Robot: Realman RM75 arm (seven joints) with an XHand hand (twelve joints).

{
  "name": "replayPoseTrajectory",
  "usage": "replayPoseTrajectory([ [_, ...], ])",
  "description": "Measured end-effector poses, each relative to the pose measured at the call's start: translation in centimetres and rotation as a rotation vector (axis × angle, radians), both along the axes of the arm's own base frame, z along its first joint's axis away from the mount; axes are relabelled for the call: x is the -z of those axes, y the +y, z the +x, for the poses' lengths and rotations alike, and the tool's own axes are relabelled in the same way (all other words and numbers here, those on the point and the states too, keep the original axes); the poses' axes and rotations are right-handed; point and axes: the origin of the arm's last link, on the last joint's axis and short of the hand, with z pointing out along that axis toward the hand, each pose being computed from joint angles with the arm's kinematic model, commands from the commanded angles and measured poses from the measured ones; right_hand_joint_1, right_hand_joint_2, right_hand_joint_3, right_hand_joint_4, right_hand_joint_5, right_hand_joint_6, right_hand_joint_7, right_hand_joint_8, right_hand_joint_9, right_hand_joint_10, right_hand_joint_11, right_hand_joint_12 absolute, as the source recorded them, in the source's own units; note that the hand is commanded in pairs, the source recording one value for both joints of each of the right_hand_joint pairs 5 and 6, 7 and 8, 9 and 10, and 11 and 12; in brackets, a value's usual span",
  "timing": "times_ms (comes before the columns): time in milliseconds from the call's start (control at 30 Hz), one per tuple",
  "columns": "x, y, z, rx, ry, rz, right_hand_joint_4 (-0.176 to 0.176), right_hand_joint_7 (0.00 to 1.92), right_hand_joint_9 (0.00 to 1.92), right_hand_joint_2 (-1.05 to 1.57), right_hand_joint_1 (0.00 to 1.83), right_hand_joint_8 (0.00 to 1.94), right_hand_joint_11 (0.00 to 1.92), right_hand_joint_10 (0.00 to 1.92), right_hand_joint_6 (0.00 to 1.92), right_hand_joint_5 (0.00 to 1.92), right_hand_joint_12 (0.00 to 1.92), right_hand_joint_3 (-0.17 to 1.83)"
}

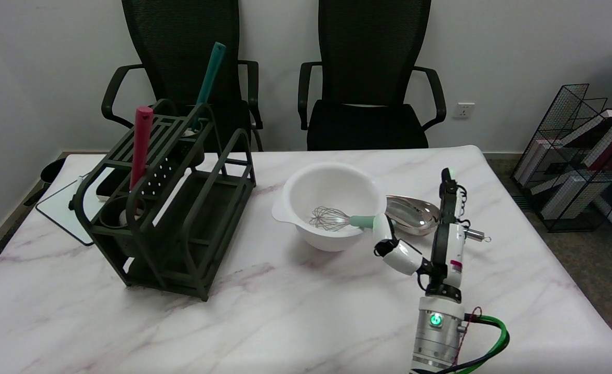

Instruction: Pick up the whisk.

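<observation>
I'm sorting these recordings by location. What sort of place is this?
Probably an office or lab room set up for kitchen tasks: two black office chairs against a plain wall, a wire rack of books on the floor, and a marble-patterned table with a bowl.

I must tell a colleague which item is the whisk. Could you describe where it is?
Find the white bowl at the table's middle. The whisk lies inside, mint handle over the rim at the right hand. Only it has a wire head; the steel scoop behind is solid.
</observation>
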Motion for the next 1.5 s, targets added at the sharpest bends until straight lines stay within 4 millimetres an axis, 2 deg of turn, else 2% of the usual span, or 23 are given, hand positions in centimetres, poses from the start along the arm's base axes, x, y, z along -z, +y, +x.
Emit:
replayPoseTrajectory([
  [133, 1.1, -0.1, -0.1, 0.018, 0.018, -0.036, 0.0, 0.0, 0.01, 0.54, 0.81, 0.0, 0.0, 0.01, 0.0, 0.0, 0.0, 0.99],
  [600, 3.3, -1.9, -0.4, 0.049, 0.071, -0.113, 0.0, 0.0, 0.05, 0.55, 0.77, 0.0, 0.0, 0.05, 0.0, 0.0, 0.0, 1.02],
  [967, 3.8, -2.3, -1.0, 0.038, 0.043, -0.115, 0.0, 0.0, 0.02, 0.54, 0.7, 0.0, 0.03, 0.02, 0.0, 0.0, 0.03, 0.99],
  [1500, 3.3, -2.2, -2.2, -0.065, -0.089, -0.049, 0.0, 0.0, 0.0, 0.62, 0.66, 0.0, 0.0, 0.0, 0.0, 0.0, 0.0, 0.9],
])
